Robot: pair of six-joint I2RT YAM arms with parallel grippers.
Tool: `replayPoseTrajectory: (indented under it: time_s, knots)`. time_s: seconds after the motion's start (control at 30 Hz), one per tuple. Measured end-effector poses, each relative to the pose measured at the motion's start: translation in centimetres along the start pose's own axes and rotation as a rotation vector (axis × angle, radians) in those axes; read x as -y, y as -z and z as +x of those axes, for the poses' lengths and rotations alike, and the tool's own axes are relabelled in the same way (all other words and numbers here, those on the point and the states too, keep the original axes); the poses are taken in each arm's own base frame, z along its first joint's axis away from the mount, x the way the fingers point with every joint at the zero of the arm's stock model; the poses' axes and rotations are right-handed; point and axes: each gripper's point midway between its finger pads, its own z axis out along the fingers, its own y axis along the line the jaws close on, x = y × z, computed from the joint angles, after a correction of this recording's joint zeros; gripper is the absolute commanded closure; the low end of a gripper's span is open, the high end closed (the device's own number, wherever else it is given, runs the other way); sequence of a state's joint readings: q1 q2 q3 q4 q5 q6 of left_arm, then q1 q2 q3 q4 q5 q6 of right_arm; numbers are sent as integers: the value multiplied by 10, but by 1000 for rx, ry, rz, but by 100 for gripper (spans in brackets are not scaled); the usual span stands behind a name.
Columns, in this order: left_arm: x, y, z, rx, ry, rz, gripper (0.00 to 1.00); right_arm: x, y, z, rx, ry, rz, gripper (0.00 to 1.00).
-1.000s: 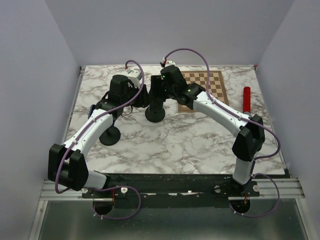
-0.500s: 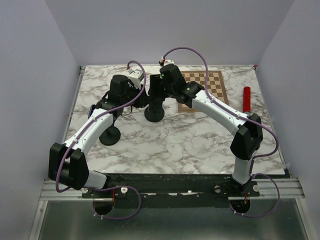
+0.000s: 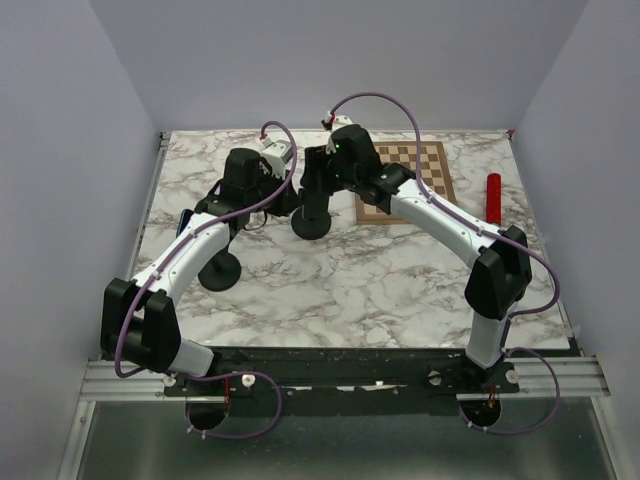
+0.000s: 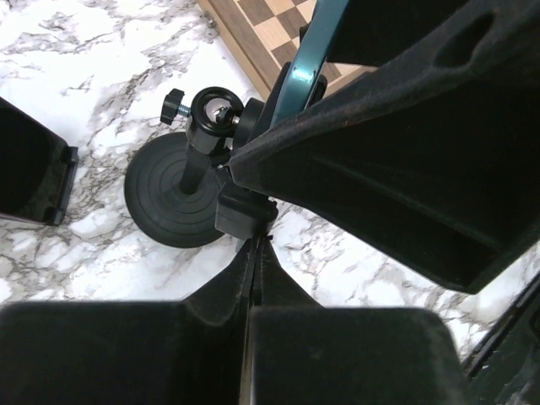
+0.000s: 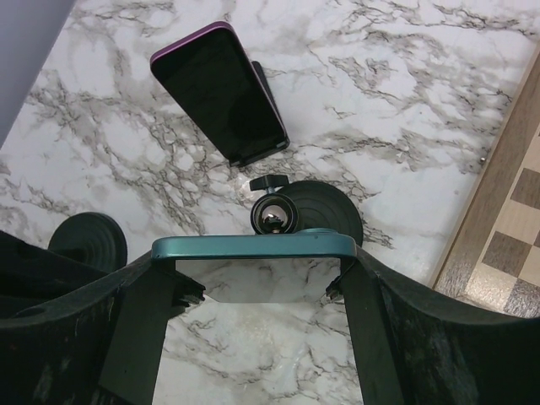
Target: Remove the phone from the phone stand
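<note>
Your right claw (image 5: 257, 272) grips the phone (image 5: 253, 245) just over the stand (image 5: 327, 209), your left claw (image 4: 253, 246) is closed beside it, and lifting clear remains.

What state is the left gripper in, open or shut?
Shut: on the left gripper, both fingers meet with no gap, right at the phone stand.

The phone stand (image 3: 310, 225) stands on the table (image 3: 400, 290), near the middle and toward the back. The phone (image 5: 253, 246) is just above the stand's ball, between the two fingers of the right gripper (image 5: 260, 285). A chessboard (image 3: 410, 175) lies just to the right of the stand, and a stick (image 3: 493, 197) lies further right, near the table's edge. A second stand (image 3: 220, 272) is to the left and nearer the front. A second phone (image 5: 219, 93) is on that left side too
</note>
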State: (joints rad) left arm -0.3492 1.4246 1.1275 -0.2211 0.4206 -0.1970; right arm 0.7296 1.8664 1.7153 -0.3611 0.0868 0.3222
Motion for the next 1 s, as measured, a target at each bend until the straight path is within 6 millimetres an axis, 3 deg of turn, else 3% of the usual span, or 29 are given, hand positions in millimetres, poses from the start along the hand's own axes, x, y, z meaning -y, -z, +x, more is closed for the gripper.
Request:
replayPoseTrajectory:
  time_s: [0.03, 0.1, 0.2, 0.3, 0.63, 0.73, 0.87, 1.0]
  knots:
    - [1, -1, 2, -6, -1, 4, 58, 0, 0, 0, -3, 0, -10, 99]
    - [2, -2, 3, -11, -6, 8, 48, -1, 0, 0, -8, -2, -24, 99]
    - [6, -3, 6, -18, -15, 18, 38, -2, 0, 0, -13, -5, -39, 99]
    - [7, -4, 9, -24, -16, 18, 36, -3, 1, 2, -22, -7, -55, 99]
    - [-5, -5, 5, 3, -18, -55, 45, -11, 3, 5, -45, -15, -111, 99]
    - [-9, -4, 7, 11, -19, -77, 54, -14, 3, 6, -53, -22, -128, 99]
    - [-8, -2, 6, 22, -22, -76, 56, -16, 4, 7, -58, -29, -138, 99]
    - [-7, -1, 5, 28, -23, -74, 66, -17, 4, 8, -63, -29, -145, 99]
